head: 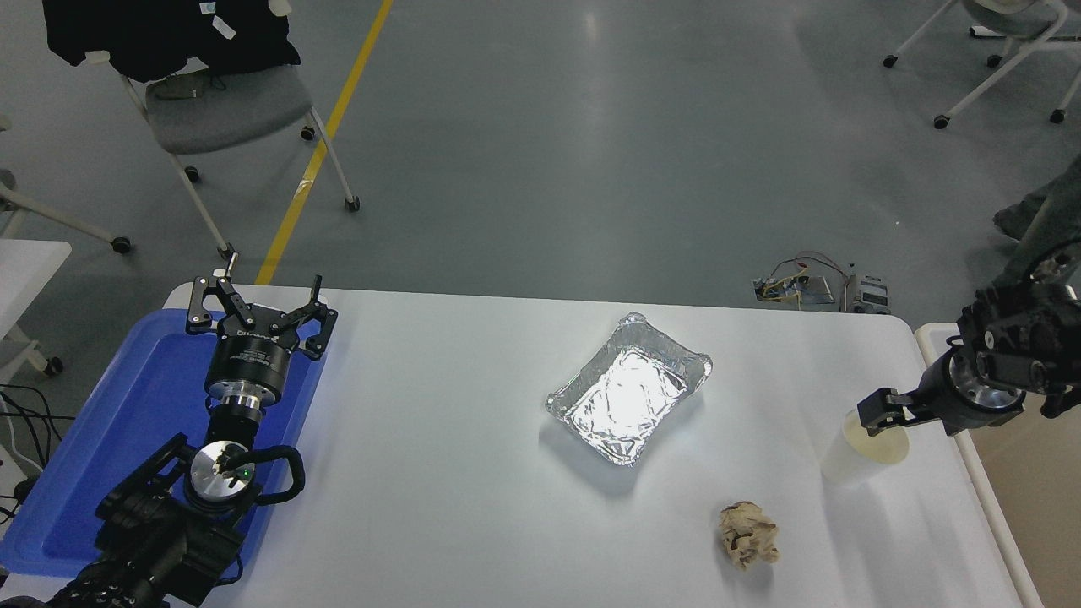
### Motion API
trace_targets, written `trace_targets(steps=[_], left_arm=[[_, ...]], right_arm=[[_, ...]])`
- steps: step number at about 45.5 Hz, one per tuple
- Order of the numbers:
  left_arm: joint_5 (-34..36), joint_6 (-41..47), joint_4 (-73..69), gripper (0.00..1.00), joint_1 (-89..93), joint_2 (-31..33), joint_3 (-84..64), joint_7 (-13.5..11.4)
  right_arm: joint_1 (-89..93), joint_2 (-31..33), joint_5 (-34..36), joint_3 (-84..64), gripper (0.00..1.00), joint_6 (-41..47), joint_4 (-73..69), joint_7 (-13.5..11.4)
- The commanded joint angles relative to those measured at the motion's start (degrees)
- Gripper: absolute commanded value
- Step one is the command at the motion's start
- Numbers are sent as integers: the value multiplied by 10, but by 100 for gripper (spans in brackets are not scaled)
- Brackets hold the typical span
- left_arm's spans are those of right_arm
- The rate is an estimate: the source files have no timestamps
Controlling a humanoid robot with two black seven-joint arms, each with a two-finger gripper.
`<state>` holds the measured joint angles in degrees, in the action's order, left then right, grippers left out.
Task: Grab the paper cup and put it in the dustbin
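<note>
The white paper cup (851, 458) stands upright near the table's right edge, its cream inside showing. My right gripper (882, 414) comes in from the right edge and sits low over the cup's far rim, covering part of it; it is seen side-on. The dustbin (973, 456), with its white rounded rim and beige inside, stands against the table's right side and is mostly cut off by the picture edge. My left gripper (258, 293) is parked open and empty over the blue tray (127, 422) at the lower left.
A crinkled silver foil tray (629, 395) lies mid-table. A crumpled tan paper ball (747, 534) lies in front of the cup, to its left. A chair (220, 110) stands beyond the table's far left. A person's leg (1034, 228) shows at the right edge.
</note>
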<state>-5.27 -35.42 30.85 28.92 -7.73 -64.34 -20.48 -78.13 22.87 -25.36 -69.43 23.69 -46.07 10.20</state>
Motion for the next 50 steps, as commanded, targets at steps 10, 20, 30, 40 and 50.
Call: trace_targets(steps=[10, 20, 30, 40, 50], left_arm=[[0, 0, 0, 100, 0, 0, 0, 0], [0, 0, 0, 100, 0, 0, 0, 0], [0, 0, 0, 100, 0, 0, -1, 0], [0, 0, 0, 100, 0, 0, -1, 0], [0, 0, 0, 100, 0, 0, 0, 0]], right_arm=[[25, 0, 0, 7, 69, -29, 5, 1], [26, -1, 0, 10, 56, -35, 4, 3], [34, -2, 0, 16, 39, -46, 3, 6], [33, 0, -7, 12, 0, -51, 4, 16], [20, 4, -20, 8, 0, -52, -2, 16]])
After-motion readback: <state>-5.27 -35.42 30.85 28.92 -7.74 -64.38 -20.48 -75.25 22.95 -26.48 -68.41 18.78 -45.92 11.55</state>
